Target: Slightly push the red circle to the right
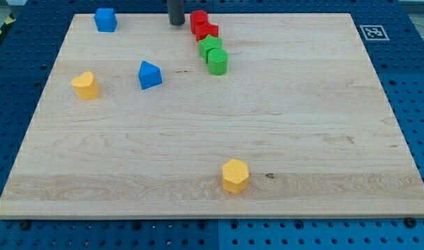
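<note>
The red circle [199,19] stands near the view's top edge of the wooden board [302,139], a little left of centre. A second red block [208,31] touches it just below and to the right. My tip [176,23] is the lower end of a dark rod coming down from the view's top. It stands just left of the red circle, with a small gap between them.
Two green blocks, one [210,46] above the other, a green cylinder [217,61], continue the row below the red ones. A blue block [106,19] sits at top left, a blue block [149,74] and a yellow block [85,85] at left, a yellow hexagon [235,175] near the bottom.
</note>
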Controlling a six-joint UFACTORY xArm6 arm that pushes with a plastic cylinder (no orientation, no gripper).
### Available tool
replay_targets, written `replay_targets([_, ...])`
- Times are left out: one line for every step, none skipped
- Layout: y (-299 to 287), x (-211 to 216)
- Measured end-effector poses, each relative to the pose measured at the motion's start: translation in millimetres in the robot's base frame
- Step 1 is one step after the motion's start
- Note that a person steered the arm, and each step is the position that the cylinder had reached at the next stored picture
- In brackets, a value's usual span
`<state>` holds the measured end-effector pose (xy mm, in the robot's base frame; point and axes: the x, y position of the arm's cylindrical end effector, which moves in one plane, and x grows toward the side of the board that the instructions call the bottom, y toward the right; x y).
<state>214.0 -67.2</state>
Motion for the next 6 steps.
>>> replay_targets([12,0])
replay_targets([12,0])
replay_targets([13,2])
replay_targets([17,2])
replay_targets([23,2])
replay_targets([24,2])
